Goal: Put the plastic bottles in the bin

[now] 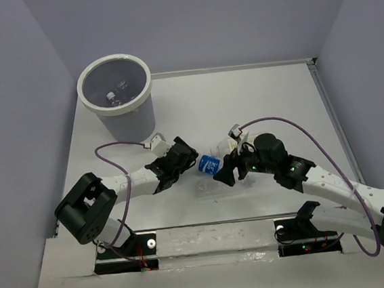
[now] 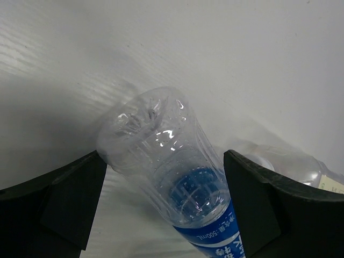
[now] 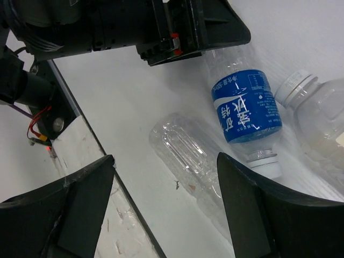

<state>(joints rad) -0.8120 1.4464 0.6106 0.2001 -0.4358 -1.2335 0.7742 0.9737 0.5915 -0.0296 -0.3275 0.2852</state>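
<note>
A clear bottle with a blue label (image 1: 209, 164) lies on the table between the two grippers. My left gripper (image 1: 191, 160) is open with its jaws on either side of this bottle's base (image 2: 161, 150), close to its sides. My right gripper (image 1: 224, 172) is open and hangs above a plain clear bottle (image 3: 188, 153) lying flat. The blue-label bottle (image 3: 247, 107) lies just beyond it. A squarer bottle with a beige label (image 3: 322, 115) lies at the right and also shows in the left wrist view (image 2: 293, 164). The grey bin (image 1: 147, 87) stands at the back left with one bottle (image 1: 114, 95) inside.
The left gripper's body (image 3: 177, 27) fills the top of the right wrist view, close to the right gripper. The table's near edge with a dark strip (image 3: 91, 156) runs just under the right gripper. Walls enclose the table on three sides.
</note>
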